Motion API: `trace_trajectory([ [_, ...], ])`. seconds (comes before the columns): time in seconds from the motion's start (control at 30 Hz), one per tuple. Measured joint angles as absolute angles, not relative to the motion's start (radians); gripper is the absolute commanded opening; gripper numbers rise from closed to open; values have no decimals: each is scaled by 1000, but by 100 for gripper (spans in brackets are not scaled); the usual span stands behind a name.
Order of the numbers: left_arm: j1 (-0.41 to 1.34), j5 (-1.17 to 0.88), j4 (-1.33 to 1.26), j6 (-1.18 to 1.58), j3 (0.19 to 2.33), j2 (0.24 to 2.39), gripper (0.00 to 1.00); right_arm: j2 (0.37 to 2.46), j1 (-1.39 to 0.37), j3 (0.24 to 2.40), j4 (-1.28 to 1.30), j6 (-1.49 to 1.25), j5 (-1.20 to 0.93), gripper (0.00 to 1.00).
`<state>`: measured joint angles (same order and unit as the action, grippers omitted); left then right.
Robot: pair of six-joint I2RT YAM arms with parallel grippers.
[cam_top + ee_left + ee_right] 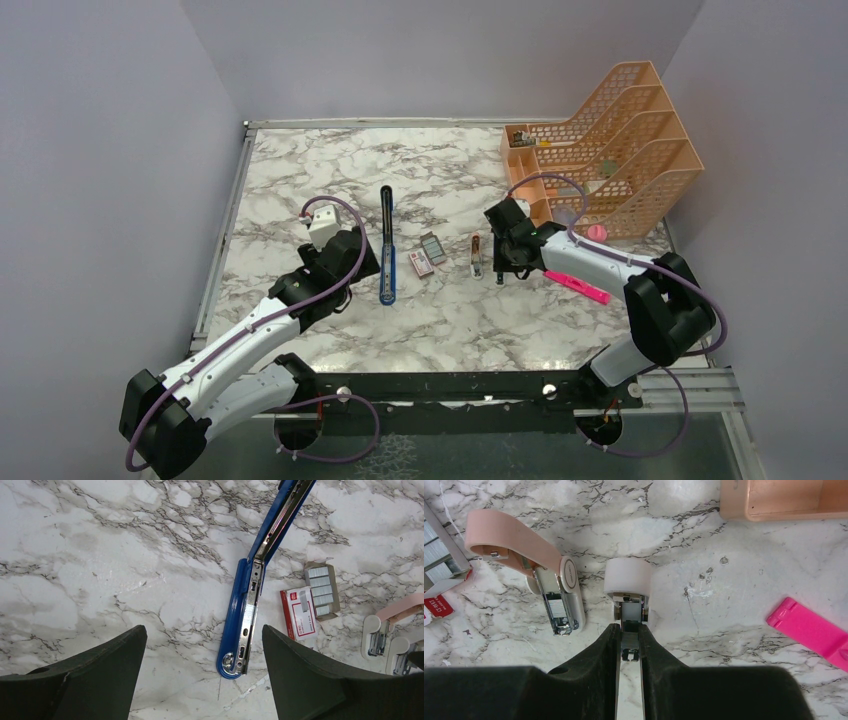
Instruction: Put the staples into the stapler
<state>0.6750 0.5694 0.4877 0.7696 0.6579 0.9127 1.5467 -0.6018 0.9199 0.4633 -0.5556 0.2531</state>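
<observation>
Stapler (387,245) lies opened out flat on the marble table (300,170), metal channel up. We see our left gripper (202,630) wide open over its near end, holding nothing. Right gripper (629,630) is slightly open at a white-capped stapler, just beside a small pink stapler (514,540). Staples box (298,614) and its tray of strips (321,591) sit just right of the blue one.

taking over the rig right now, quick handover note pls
The left gripper is open and empty, by the near end of the stapler.
The right gripper is slightly open at a small white stapler beside a small pink stapler.
The stapler lies opened flat, channel exposed. The staples lie just right of it, none picked up.
Left to do: pick a strip, load the channel, close it.
</observation>
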Motion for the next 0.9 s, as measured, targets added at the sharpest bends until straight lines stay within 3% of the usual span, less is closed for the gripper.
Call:
trace_trajectory([
  [0.53,675,569,488,770,658,913,86,1560,-602,914,456,-549,249,22],
  [0.9,675,569,488,770,658,913,86,1560,-602,914,456,-549,228,30],
])
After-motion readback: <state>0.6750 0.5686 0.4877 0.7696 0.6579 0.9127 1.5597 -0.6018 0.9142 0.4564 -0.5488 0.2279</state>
